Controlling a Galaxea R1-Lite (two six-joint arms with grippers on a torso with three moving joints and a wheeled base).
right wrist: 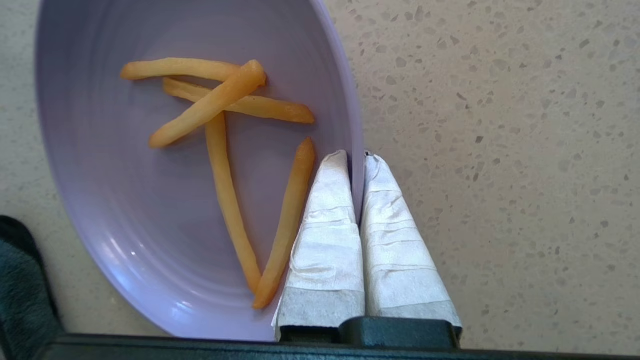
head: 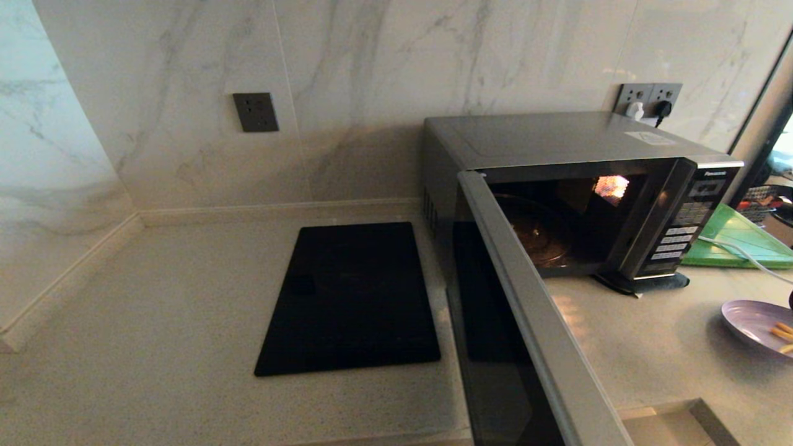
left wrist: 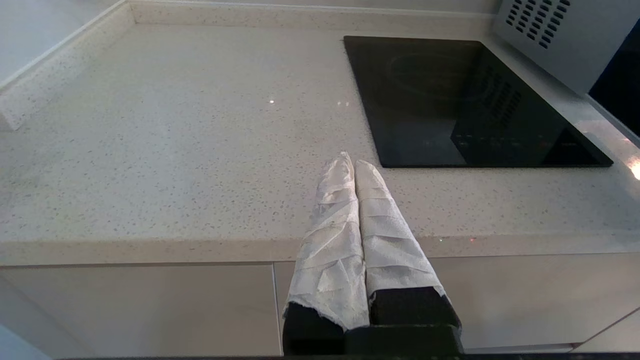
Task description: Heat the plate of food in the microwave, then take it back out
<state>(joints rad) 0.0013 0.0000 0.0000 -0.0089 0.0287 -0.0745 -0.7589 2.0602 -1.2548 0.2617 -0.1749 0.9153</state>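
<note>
The lavender plate of food (head: pixel 753 323) is at the right edge of the head view, over the counter in front of the microwave. In the right wrist view the plate (right wrist: pixel 150 210) carries several yellow fries (right wrist: pixel 225 200), and my right gripper (right wrist: pixel 356 156) is shut on its rim, one taped finger inside and one outside. The silver microwave (head: pixel 557 139) stands at the back right with its dark glass door (head: pixel 514 334) swung wide open toward me; the lit cavity holds only its glass turntable (head: pixel 536 232). My left gripper (left wrist: pixel 349 161) is shut on nothing, parked by the counter's front edge.
A flat black cooktop (head: pixel 350 297) lies in the counter left of the microwave. A green board (head: pixel 740 238) with a white cable over it sits right of the microwave. Marble walls close the back and left. The open door juts out over the counter's front edge.
</note>
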